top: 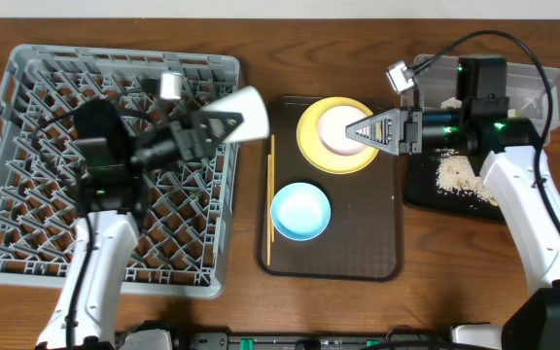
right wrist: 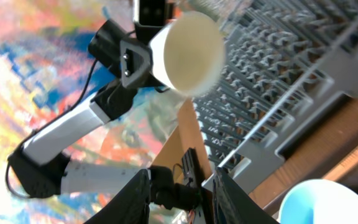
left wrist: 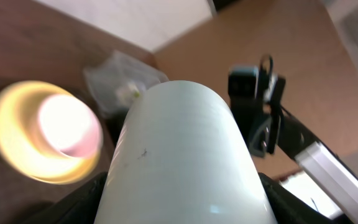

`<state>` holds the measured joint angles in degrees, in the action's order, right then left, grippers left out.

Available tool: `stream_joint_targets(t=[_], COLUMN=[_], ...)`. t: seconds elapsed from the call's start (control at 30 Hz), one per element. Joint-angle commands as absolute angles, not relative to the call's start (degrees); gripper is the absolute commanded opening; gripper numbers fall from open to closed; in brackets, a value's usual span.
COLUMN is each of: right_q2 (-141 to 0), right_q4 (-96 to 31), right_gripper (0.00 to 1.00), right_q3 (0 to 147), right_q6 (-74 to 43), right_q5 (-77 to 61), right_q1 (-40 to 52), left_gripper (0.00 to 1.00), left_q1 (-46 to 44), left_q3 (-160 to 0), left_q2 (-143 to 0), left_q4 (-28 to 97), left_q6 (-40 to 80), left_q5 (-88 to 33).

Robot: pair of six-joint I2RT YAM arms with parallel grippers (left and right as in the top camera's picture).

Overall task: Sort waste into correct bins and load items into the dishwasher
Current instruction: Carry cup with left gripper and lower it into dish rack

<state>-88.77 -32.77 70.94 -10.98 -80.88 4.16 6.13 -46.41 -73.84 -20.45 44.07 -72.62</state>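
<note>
Between rack (top: 27, 228) and tray (top: 358, 243), left pincer (top: 229, 122) holds cup (top: 249, 107).

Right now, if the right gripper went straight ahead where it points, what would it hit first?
Probably the white cup that the left gripper holds, across from the right gripper. Height is unclear, so it might miss.

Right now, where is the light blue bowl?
Overhead view: the light blue bowl sits on the brown tray, just below the yellow plate, chopsticks along its left.
</note>
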Motion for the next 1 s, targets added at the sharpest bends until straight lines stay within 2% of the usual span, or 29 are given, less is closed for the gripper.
stream_joint_targets(t=[0.0,0.2,0.37,0.67,0.8,0.97], right_q2=[-88.0,-88.0,-88.0,-87.9,-87.9,-87.9], right_q4=[-36.3,-49.1,-54.2,-58.7,-61.1,-63.1], right_gripper=[0.32,0.32,0.34,0.35,0.36,0.38], right_q3=[71.4,71.4,71.4,71.4,71.4,71.4], right_q6=[-6.7,-0.9,2.9,5.1,5.0,5.0], right_q5=[-74.0,-54.2,-49.8,-39.5,-29.2,-20.3], right_q1=[3.2,3.2,3.2,3.2,3.2,3.2], left_gripper=[0.06,0.06,0.06,0.06,0.06,0.06], left_q1=[11.0,18.9,22.4,23.1,23.1,23.0], left_q3=[-46.2,-46.3,-46.7,-59.0,-67.0,-68.8], left_q2=[-73.8,-73.8,-73.8,-73.8,-73.8,-74.1], left_q4=[-19.4,-14.9,-7.8,23.3,37.3,46.7], left_q6=[39.8,36.5,31.3,15.5,14.5,13.1], left_q5=[-71.9,-66.0,-55.9,-31.9,-17.2,-6.2])
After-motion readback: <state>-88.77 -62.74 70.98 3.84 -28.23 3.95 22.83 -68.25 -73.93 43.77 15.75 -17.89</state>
